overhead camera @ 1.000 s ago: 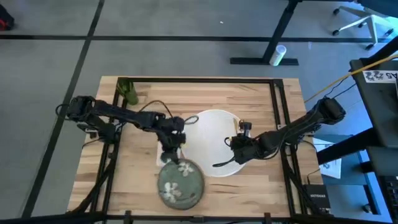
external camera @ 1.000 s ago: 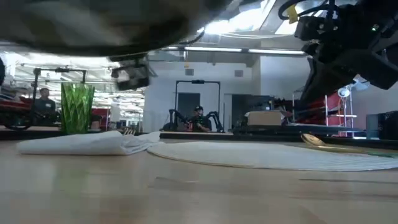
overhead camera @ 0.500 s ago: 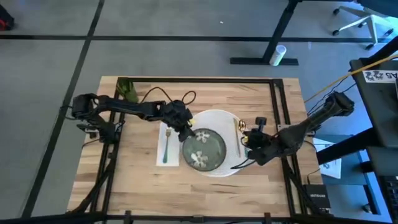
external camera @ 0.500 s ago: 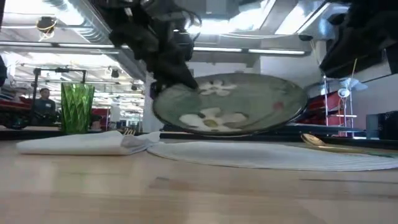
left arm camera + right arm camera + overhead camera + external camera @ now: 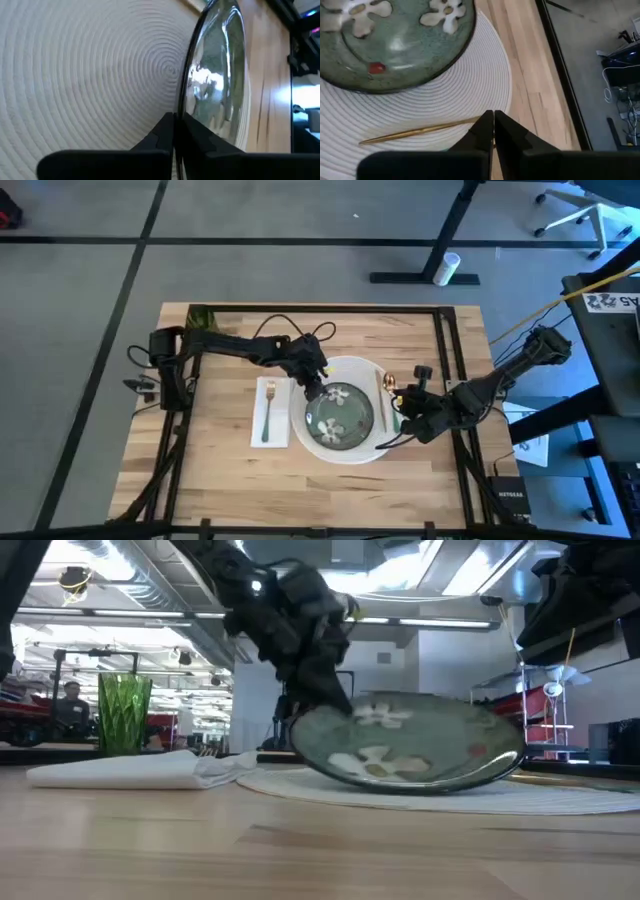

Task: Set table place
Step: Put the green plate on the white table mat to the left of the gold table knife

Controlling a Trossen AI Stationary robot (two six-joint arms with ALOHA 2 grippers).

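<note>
The green floral plate (image 5: 341,416) (image 5: 410,745) is tilted over the round white placemat (image 5: 350,369) (image 5: 85,75), with my left gripper (image 5: 314,387) (image 5: 335,705) shut on it. My right gripper (image 5: 398,422) (image 5: 493,120) hangs shut above the placemat's right edge and touches nothing. The gold-coloured utensil (image 5: 388,385) (image 5: 415,132) lies on the placemat below it. Left of the placemat, the white napkin (image 5: 258,430) (image 5: 130,772) lies flat with the green fork (image 5: 267,408) on it. The green cup (image 5: 203,326) (image 5: 124,712) stands at the far left corner. My left gripper pinches the plate's rim (image 5: 186,107) between its two fingers (image 5: 165,132), on the plate's far left side. The fingers slant down from the far left. The plate tilts with the held side raised and its face toward the near edge. Its low side (image 5: 430,788) is at the placemat.
A black frame bar (image 5: 450,380) runs along the table's right side and another along the far edge (image 5: 320,309). Bare wood (image 5: 330,490) lies near the front edge. People (image 5: 318,728) sit in the room behind the table.
My left gripper has carried the plate from the table's near edge toward the far right, onto the placemat, and has come down; the plate now tilts low over the placemat. My right gripper has drawn back toward the table's right edge, off the placemat's middle.
</note>
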